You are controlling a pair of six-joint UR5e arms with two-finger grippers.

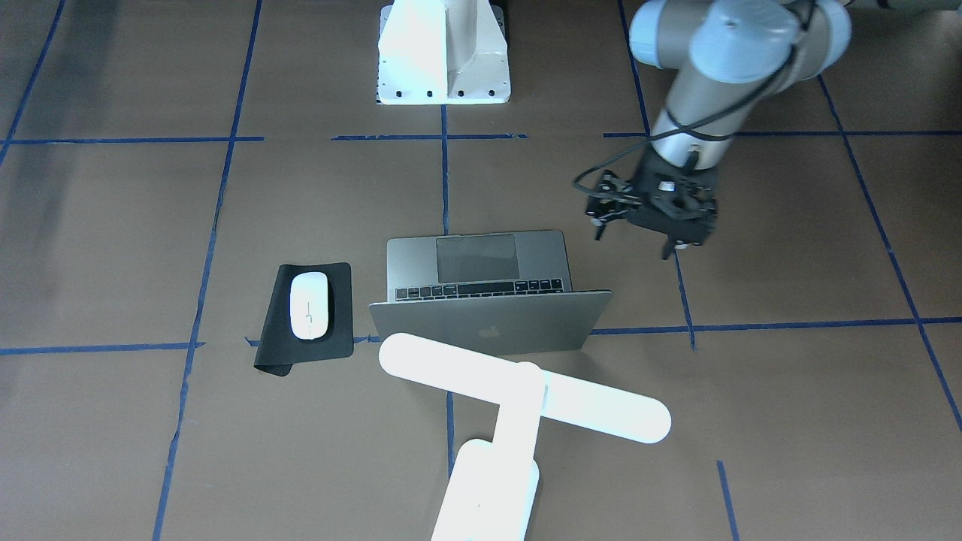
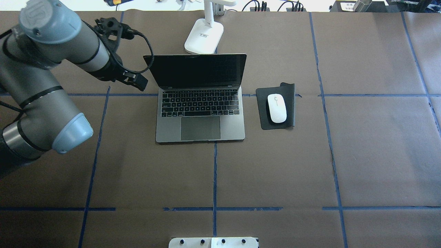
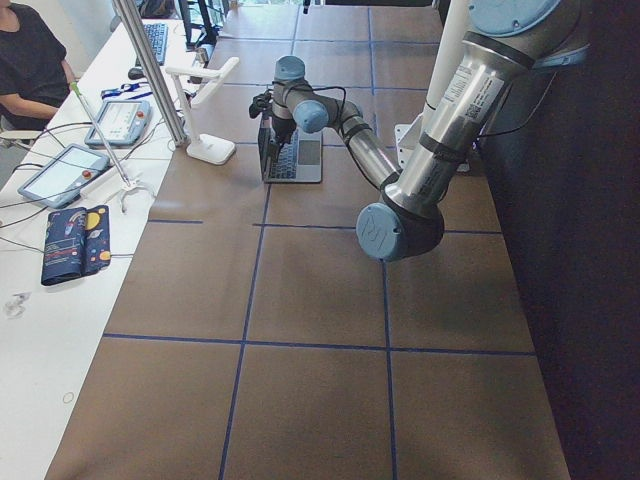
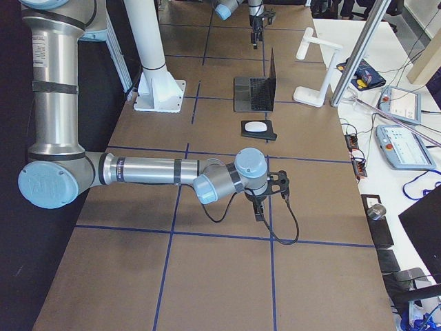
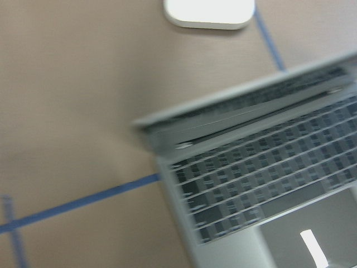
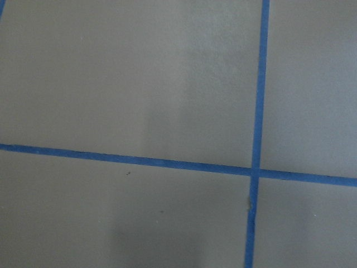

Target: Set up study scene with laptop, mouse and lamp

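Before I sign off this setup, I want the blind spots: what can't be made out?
- Lamp: overhead's top edge cuts its head; front-facing's bottom edge cuts its base.
- Right gripper: out of frame in the front-facing and overhead views.
- Left gripper: motion blurs the fingers in the front-facing view.
- Laptop keys: motion-blurred in left wrist view.

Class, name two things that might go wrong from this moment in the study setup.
1. The left gripper hangs close beside the screen edge of the open laptop; a sideways move might knock the lid.
2. The lamp stands just behind the lid; pushing the laptop back might bump its base.
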